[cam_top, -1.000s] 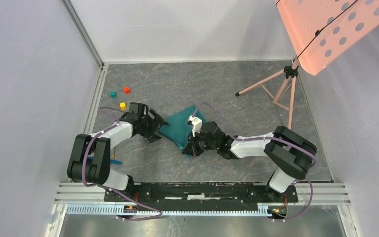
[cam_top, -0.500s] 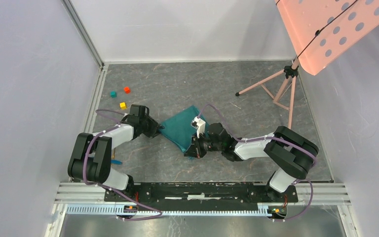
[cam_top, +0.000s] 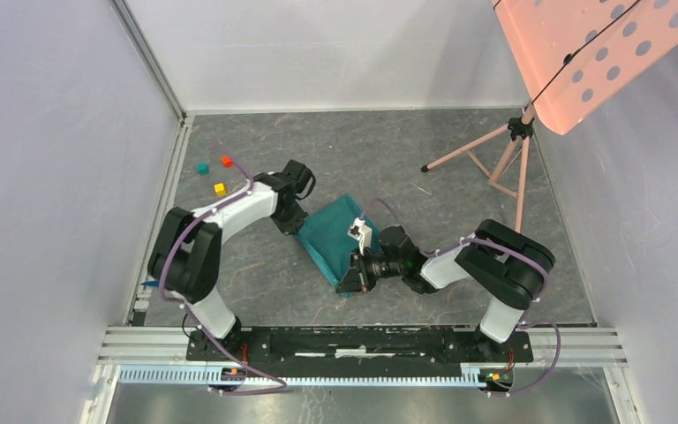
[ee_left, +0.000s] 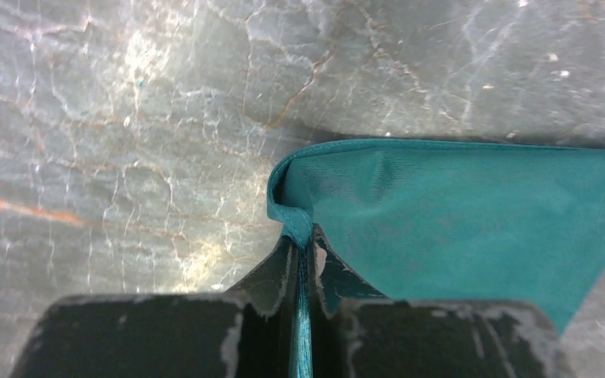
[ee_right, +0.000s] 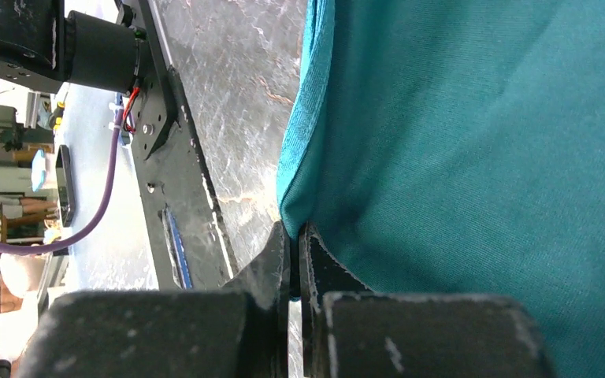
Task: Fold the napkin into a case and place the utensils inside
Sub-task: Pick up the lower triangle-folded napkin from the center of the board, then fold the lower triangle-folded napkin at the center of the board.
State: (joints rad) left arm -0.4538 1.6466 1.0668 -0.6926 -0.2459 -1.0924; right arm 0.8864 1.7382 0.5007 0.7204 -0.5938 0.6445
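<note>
I find the napkin (cam_top: 334, 235) at mid-bench (cam_top: 424, 159), held between the left tool (ee_left: 301, 246), clenched on its left corner, and the right tool (ee_right: 293, 239), clenched on its near edge.

Grey marbled table (cam_top: 459, 177) carries napkin (cam_top: 331, 234), 3 cubes (cam_top: 220, 188)
</note>
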